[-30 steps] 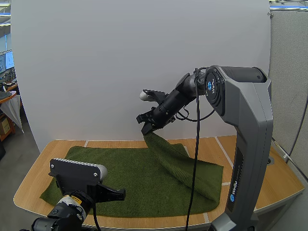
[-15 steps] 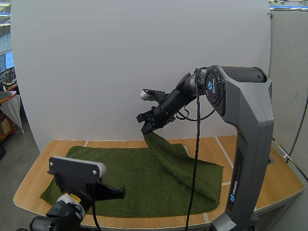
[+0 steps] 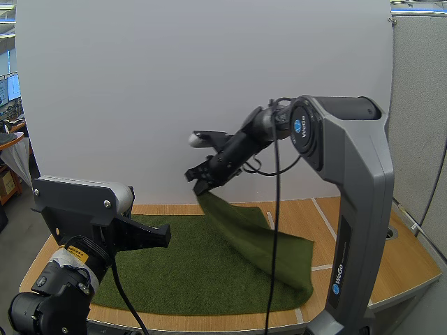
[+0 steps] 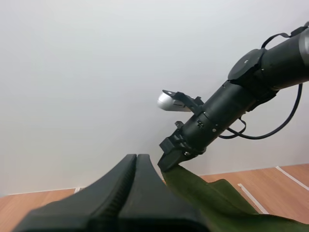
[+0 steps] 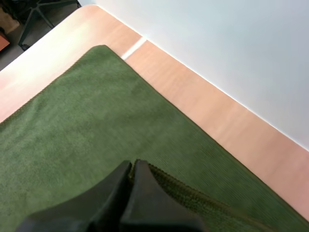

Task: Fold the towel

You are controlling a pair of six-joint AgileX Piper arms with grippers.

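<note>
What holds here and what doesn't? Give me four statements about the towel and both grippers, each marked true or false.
1. The right gripper pinches a corner of the green towel and holds it up off the table. True.
2. The left gripper grips the towel too. False: its fingers lie shut together on nothing.
3. The towel is folded into a neat stack. False: most of it lies spread flat.
4. The table is wooden. True.

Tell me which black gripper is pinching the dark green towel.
The right gripper, holding a corner of the dark green towel above the wooden table; the left gripper is shut on nothing.
</note>
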